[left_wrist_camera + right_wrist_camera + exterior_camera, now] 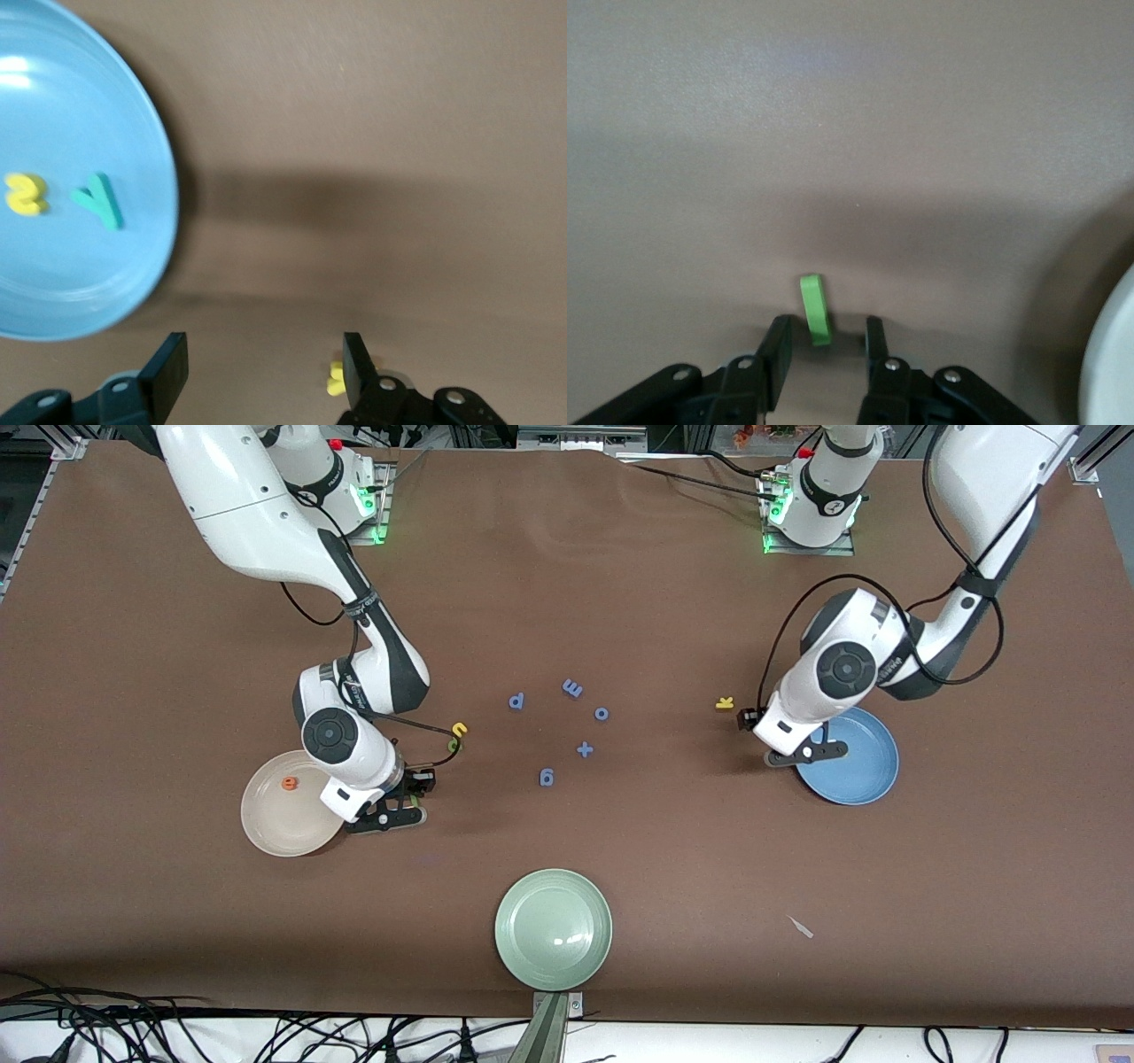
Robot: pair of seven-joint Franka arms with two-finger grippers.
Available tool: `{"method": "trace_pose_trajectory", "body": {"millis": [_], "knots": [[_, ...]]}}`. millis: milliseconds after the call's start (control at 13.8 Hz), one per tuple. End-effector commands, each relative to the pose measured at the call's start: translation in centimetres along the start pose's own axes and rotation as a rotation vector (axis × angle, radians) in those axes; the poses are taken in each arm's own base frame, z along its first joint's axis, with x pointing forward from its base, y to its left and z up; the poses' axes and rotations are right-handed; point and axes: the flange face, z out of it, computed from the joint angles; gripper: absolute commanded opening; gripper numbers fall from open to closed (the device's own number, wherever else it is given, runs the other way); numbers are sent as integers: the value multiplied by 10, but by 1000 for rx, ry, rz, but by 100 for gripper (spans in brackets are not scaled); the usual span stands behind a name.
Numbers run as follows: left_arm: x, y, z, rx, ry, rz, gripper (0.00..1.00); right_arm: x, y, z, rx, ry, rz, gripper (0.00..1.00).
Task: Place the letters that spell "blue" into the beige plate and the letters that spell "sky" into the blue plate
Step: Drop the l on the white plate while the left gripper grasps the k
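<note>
Right now the move turns on the right gripper (827,332), down at the bench (620,602) just beside the beige plate (257,824). Its jaws stand part-open w/ a gap on each side, nothing pinched yet. The green l (816,309) sits in that gap, one end btwn the fingertips and the rest poking out ahead of them. Long axis runs approx along the gap, tilted a little toward one finger, so the thin width faces the pads. Judgement: a straight close should catch it across the narrow side, though only the near end is inside, so the grip may be shallow. The plate rim shows close off to one side of the jaws, a short carry. The orange e (289,783) is in the plate already. The yellow u (458,731) lies on the bench near this arm's cable, w/ a green bit touching it, prob the b, can't tell for sure.

The left gripper (264,345) hangs low at the rim of the blue plate (133,292), jaws wide apart and empty. The yellow s (25,195) and teal y (99,200) lie in that plate. The yellow k (725,703) is on the bench just inside one fingertip, partly hidden behind it; this arm is the nearer one to it.
</note>
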Motion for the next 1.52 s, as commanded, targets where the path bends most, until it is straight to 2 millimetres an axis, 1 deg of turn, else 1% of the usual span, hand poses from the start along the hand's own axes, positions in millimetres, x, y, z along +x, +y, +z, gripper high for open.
{"method": "trace_pose_trajectory", "body": {"millis": [0, 72, 144, 217, 361, 433, 506, 578, 650, 722, 795, 867, 1011, 1084, 1156, 1228, 1300, 1372, 1445], "knots": [[-26, 9, 7, 17, 24, -14, 76, -1, 0, -3, -6, 11, -5, 24], [-32, 17, 12, 18, 15, 2, 73, 0, 2, -5, -6, 12, -8, 20], [-38, 25, 19, 14, 6, 5, 72, 1, 4, -7, -6, 17, -10, 13], [-40, 31, 23, -2, 9, -24, 72, 2, 4, -9, -6, 20, -10, 8], [-46, 47, 30, -34, 13, -154, 72, 6, 10, -16, -9, 20, -6, 8], [-48, 51, 35, -37, -1, -249, 72, 8, 14, -21, -14, 6, -5, 8], [-50, 50, 38, -32, -7, -305, 72, 12, 19, -29, -16, -2, -4, 5], [-49, 44, 41, -29, -16, -343, 72, 13, 21, -31, -17, -13, -9, 5], [-52, 42, 45, -20, -23, -360, 72, 13, 22, -31, -18, -13, -12, 5], [-59, 45, 50, -8, -24, -337, 71, 14, 23, -35, -20, -10, -15, 5], [-59, 46, 51, 14, 14, -279, 69, 15, 31, -42, -33, -8, -34, 5], [-60, 46, 59, 24, 19, -257, 67, 15, 51, -47, -55, -29, -59, 5], [-58, 53, 61, -24, 35, -284, 63, 14, 89, -61, -86, -66, -131, 5], [-59, 54, 63, -24, 38, -265, 59, 10, 101, -66, -88, -97, -151, 5], [-58, 54, 62, -16, 57, -238, 58, 7, 111, -72, -94, -116, -144, 5], [-59, 55, 64, -7, 71, -212, 57, 5, 116, -76, -97, -126, -136, 5], [-60, 56, 66, 4, 85, -179, 55, 0, 123, -72, -100, -138, -125, 7], [-61, 56, 68, 10, 89, -146, 53, -6, 124, -67, -95, -141, -121, 12], [-62, 57, 69, 14, 90, -106, 52, -10, 124, -62, -91, -130, -121, 22]]}}
